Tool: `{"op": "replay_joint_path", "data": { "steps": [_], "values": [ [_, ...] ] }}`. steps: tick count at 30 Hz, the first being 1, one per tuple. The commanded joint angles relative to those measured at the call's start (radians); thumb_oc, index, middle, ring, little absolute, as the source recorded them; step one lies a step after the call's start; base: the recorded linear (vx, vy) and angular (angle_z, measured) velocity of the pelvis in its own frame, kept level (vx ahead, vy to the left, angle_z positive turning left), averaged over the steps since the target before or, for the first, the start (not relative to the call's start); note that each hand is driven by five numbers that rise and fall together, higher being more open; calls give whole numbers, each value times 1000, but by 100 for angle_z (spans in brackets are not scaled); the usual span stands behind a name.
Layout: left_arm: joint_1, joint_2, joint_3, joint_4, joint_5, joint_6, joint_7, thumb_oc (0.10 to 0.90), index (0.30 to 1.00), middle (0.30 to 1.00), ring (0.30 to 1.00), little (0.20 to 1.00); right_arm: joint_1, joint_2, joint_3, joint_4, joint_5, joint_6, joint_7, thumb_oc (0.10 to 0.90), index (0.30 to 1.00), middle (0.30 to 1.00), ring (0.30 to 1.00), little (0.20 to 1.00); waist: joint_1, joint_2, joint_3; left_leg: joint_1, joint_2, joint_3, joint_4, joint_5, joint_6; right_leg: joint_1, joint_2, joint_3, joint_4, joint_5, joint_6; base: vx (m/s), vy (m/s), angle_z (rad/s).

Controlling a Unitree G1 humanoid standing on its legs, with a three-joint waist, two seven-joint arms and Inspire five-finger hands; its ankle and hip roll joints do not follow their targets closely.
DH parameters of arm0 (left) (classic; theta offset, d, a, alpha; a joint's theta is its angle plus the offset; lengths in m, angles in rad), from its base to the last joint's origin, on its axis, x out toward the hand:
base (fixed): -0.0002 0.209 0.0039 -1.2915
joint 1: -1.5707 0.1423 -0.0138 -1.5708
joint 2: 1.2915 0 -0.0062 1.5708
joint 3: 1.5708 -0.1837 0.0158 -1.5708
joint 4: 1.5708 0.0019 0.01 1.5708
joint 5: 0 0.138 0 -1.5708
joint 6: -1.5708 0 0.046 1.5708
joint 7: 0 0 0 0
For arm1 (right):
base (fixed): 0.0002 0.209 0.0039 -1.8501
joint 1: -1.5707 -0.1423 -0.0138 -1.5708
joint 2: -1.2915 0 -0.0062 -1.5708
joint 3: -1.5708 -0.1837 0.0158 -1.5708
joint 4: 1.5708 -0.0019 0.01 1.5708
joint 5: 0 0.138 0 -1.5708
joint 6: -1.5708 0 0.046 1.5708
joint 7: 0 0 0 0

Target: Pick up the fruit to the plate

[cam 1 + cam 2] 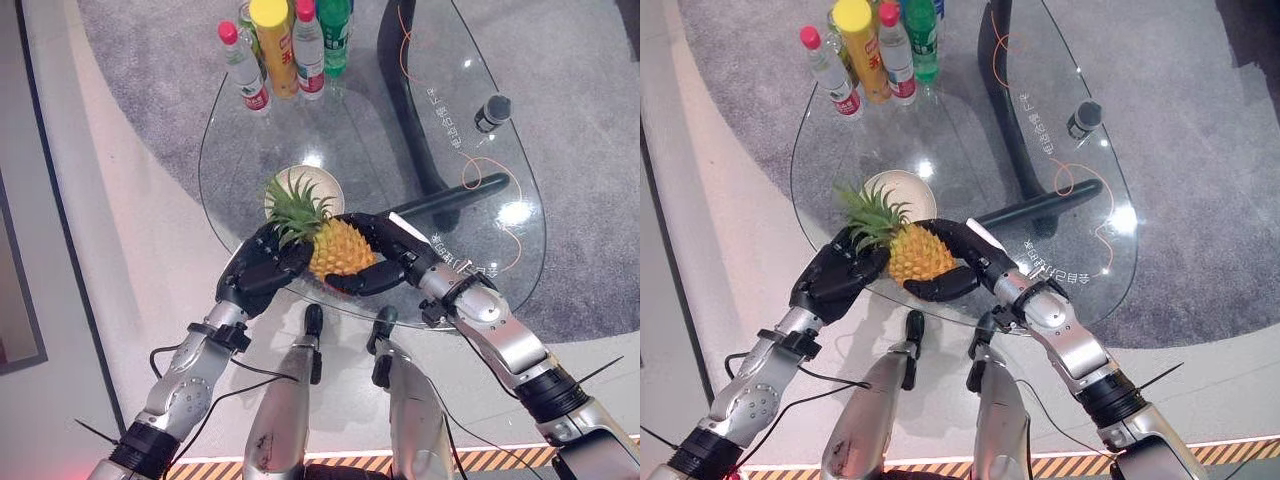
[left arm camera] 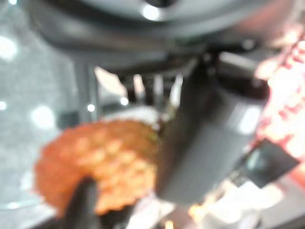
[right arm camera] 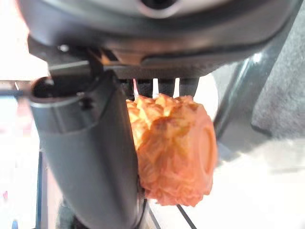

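Note:
An orange pineapple (image 1: pixel 340 248) with a green leafy crown is held between both hands at the near edge of the round glass table (image 1: pixel 400 150). My left hand (image 1: pixel 262 268) is open against its crown end, the thumb (image 2: pixel 200 143) lying beside the fruit (image 2: pixel 100 162). From the other side my right hand (image 1: pixel 385 255) wraps the body, with fingers around the far side and the thumb (image 3: pixel 90 157) across the near side. The cream plate (image 1: pixel 325 185) lies just behind the pineapple, partly hidden by the leaves.
Several bottles (image 1: pixel 275 45) stand in a cluster at the table's far edge. A small dark-capped jar (image 1: pixel 492 112) and a thin orange cable (image 1: pixel 490 190) are on the right side. The table's dark leg (image 1: pixel 440 200) shows through the glass.

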Motion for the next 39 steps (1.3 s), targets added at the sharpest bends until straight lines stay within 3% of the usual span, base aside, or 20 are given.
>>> {"op": "replay_joint_path", "data": {
  "steps": [1,7,20,26,29,35,36,37,39],
  "values": [
    [-87,-42,-25,-222,-11,-66,-66,800,900,900,900,900,-87,67,198,-303,30,-90,249,100,300,300,300,200,12,19,-25,4,-76,-30,57,-57,17,69,29,-26,49,-16,35,0,0,0],
    [-81,-53,-19,-205,-12,-107,-86,800,900,900,900,900,-101,110,258,-306,109,-30,437,100,300,300,300,200,29,15,-25,-6,-81,-38,56,-54,17,61,31,-28,45,-11,38,-2,-2,2],
    [-63,-107,11,-199,-49,-113,-138,800,900,900,900,900,-62,235,267,-270,180,19,669,100,300,300,300,200,55,8,-25,-1,-86,-51,46,-55,13,70,23,-47,38,-5,45,0,-2,1],
    [-62,-137,11,-197,-78,-113,-168,800,900,900,900,900,-49,280,258,-265,184,41,686,100,300,300,300,200,59,4,-25,7,-88,-57,33,-54,12,76,21,-53,28,1,50,-3,-5,7],
    [-65,-158,13,-191,-119,-107,-229,800,900,900,900,900,-43,304,248,-252,172,41,686,100,300,300,300,200,59,3,-25,11,-89,-59,28,-54,12,80,20,-54,25,3,52,0,0,0],
    [-84,-204,-15,-201,-170,-159,-362,800,900,900,900,900,-43,337,240,-228,144,64,674,100,300,300,300,200,54,4,-25,19,-89,-56,16,-52,8,86,17,-54,17,5,54,0,0,0],
    [-89,-211,-19,-198,-157,-161,-365,364,526,526,526,464,-42,343,236,-225,140,70,674,100,300,300,300,200,52,3,-25,20,-89,-57,16,-53,7,85,17,-53,17,5,54,1,30,1],
    [-93,-215,-23,-195,-145,-164,-362,232,413,413,413,332,-42,347,237,-224,136,72,668,100,300,300,300,200,51,3,-25,21,-89,-57,14,-53,7,85,17,-52,16,5,54,0,0,0],
    [-98,-220,-27,-192,-135,-169,-361,100,300,300,300,200,-42,351,240,-221,132,75,661,100,300,300,300,200,50,3,-25,20,-90,-58,14,-53,7,84,17,-51,15,6,55,0,0,0]
  ]
}}
